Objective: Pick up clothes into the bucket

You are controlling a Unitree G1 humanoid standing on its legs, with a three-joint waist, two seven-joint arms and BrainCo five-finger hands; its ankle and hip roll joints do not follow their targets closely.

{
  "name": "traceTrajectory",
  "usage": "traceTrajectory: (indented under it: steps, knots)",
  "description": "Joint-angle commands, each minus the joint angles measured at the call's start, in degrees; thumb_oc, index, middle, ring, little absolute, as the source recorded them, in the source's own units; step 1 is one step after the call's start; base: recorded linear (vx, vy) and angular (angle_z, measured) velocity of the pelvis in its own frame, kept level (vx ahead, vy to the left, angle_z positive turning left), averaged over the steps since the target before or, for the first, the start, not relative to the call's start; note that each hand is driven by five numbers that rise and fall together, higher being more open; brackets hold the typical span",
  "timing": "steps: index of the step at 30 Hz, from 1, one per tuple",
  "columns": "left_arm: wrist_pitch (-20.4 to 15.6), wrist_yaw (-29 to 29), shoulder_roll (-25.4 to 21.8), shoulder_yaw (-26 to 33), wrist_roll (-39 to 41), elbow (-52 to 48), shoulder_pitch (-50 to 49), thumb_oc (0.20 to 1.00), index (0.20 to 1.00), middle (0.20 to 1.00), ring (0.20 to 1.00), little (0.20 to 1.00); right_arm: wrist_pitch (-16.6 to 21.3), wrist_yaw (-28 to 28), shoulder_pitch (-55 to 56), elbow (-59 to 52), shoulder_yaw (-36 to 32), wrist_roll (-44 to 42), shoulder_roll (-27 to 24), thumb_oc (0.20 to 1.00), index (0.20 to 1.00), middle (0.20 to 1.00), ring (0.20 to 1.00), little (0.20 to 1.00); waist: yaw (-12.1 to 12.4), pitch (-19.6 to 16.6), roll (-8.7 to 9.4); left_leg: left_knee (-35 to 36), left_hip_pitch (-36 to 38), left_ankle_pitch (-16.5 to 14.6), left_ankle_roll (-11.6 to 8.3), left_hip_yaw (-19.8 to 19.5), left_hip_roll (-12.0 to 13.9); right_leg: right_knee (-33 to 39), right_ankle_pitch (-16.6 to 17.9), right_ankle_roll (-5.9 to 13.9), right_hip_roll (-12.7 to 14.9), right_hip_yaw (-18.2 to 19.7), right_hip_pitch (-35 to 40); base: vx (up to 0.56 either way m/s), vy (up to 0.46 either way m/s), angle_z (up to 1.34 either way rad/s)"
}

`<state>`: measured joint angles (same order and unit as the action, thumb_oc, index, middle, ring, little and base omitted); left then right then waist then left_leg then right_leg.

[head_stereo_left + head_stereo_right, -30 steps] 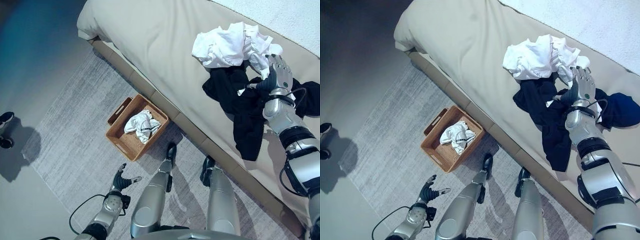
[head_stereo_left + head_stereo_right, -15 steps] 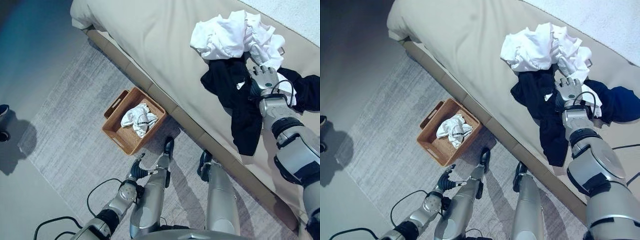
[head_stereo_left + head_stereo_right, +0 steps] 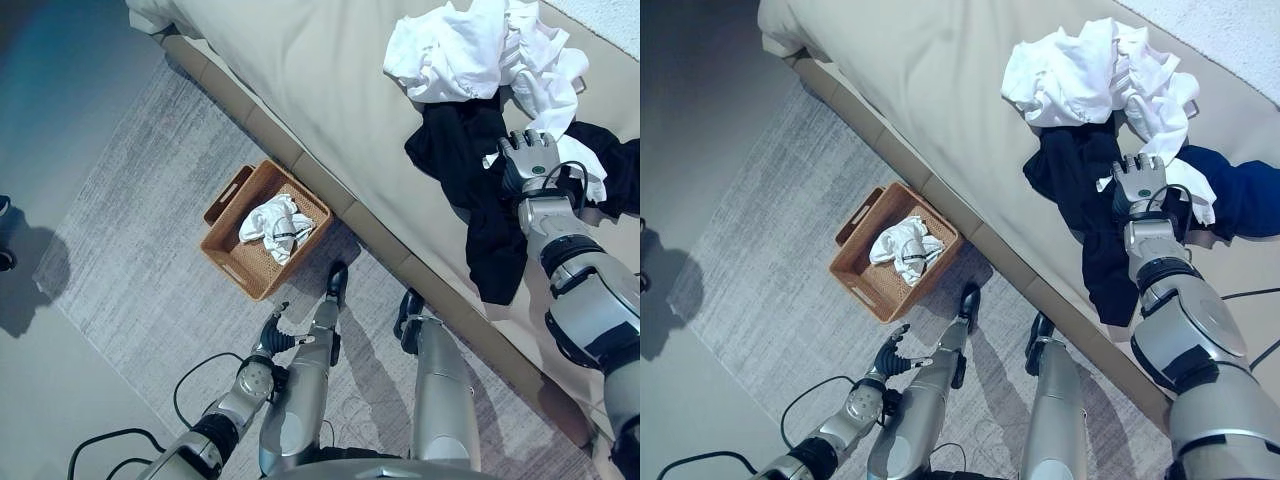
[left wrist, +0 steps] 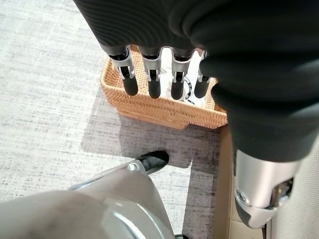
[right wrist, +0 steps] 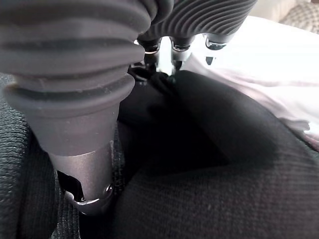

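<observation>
A woven basket stands on the rug by the bed, with a white garment inside it. On the bed lie a pile of white clothes and, below it, a black garment that stops short of the bed's edge. My right hand rests palm down on the black garment, beside a white piece of cloth; in the right wrist view black cloth bunches up against it. My left hand hangs low and open over the rug, its fingers straight and pointing at the basket.
A dark blue garment lies on the bed to the right of my right hand. The beige bed runs diagonally across the view. A grey rug covers the floor, and a dark shoe shows at the far left edge.
The camera has shifted. My right hand, raised upright a second ago, has come down flat onto the black garment. My left hand has moved in closer to the basket.
</observation>
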<state>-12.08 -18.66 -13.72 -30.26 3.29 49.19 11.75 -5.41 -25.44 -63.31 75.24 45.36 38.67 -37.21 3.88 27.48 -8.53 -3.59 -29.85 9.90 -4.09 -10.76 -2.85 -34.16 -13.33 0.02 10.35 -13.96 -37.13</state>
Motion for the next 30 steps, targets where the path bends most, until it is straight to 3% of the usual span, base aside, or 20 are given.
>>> traceTrajectory:
  steps: [1,11,13,14,15,18,23,30]
  knots:
    - [-1.3,-1.4,-0.5,-0.1,1.3,-0.8,1.8,1.0,1.0,1.0,1.0,1.0,-0.7,-1.7,-5.5,1.2,0.5,1.5,-2.2,1.0,1.0,1.0,1.0,1.0,0.8,2.3,1.3,-4.0,2.1,-5.2,1.57,0.2,-1.8,8.5,8.0,4.76,1.1,3.9,3.1,0.0,0.0,0.0]
    - [-1.6,-2.0,-0.5,-0.6,1.6,-2.7,1.9,1.0,1.0,1.0,1.0,1.0,-1.3,-5.3,-5.6,-0.6,-2.0,-0.5,-2.2,1.0,1.0,1.0,1.0,1.0,1.0,2.3,-0.07,-3.8,0.9,-4.7,1.62,0.0,-2.4,7.5,7.7,4.81,2.0,3.4,1.7,0.0,0.002,0.01]
    - [-1.6,-2.5,-0.5,-0.2,1.8,-2.6,1.8,1.0,1.0,1.0,1.0,1.0,1.7,-9.0,-5.5,-6.7,-9.1,-10.7,-2.0,1.0,1.0,1.0,1.0,1.0,0.4,2.3,0.31,-3.9,0.7,-4.8,1.65,0.2,-2.4,7.6,7.8,4.91,2.1,3.5,1.6,0.0,0.0,0.0]
    - [-1.6,-2.5,-0.5,-0.2,1.8,-2.6,1.8,1.0,1.0,1.0,1.0,1.0,1.7,-9.0,-5.5,-6.7,-9.1,-10.7,-2.0,1.0,1.0,1.0,1.0,1.0,0.4,2.3,0.32,-3.9,0.7,-4.8,1.65,0.2,-2.4,7.6,7.8,4.91,2.1,3.5,1.6,0.0,0.0,0.0]
    - [-1.4,-3.5,-0.4,0.8,2.2,-2.9,1.6,1.0,1.0,1.0,1.0,1.0,5.1,-12.2,-2.9,-17.2,-15.2,-19.9,-2.2,1.0,1.0,1.0,1.0,1.0,-0.4,2.3,1.11,-4.2,0.5,-5.0,1.74,0.6,-2.3,7.6,7.8,4.92,2.0,3.8,1.3,0.0,0.0,0.0]
    - [-1.5,-4.5,-0.2,1.1,2.0,-2.9,1.1,1.0,1.0,1.0,1.0,1.0,11.3,-16.5,2.2,-26.7,-25.4,-32.8,-0.8,1.0,1.0,1.0,1.0,1.0,-1.4,2.3,1.88,-4.6,0.1,-5.6,1.97,0.8,-2.3,7.5,7.6,5.03,2.1,4.0,1.0,0.0,0.0,0.0]
    - [-1.6,-4.8,-1.2,2.6,1.1,-3.8,0.2,1.0,1.0,1.0,1.0,1.0,14.2,-17.9,8.4,-33.8,-33.2,-37.7,-2.2,1.0,1.0,1.0,1.0,1.0,-2.1,2.3,2.65,-4.7,-0.1,-5.9,1.89,1.1,-2.4,7.1,7.3,5.06,2.5,4.0,0.8,0.0,0.0,0.0]
    - [-1.3,-4.3,-2.0,3.6,0.7,-4.7,-0.9,1.0,1.0,1.0,1.0,1.0,17.3,-16.8,13.5,-32.0,-40.3,-46.2,-1.8,1.0,1.0,1.0,1.0,1.0,-2.5,2.3,3.21,-5.2,-0.6,-6.3,2.08,1.9,-2.5,7.4,7.8,5.26,2.6,4.3,0.5,0.0,0.003,0.0]
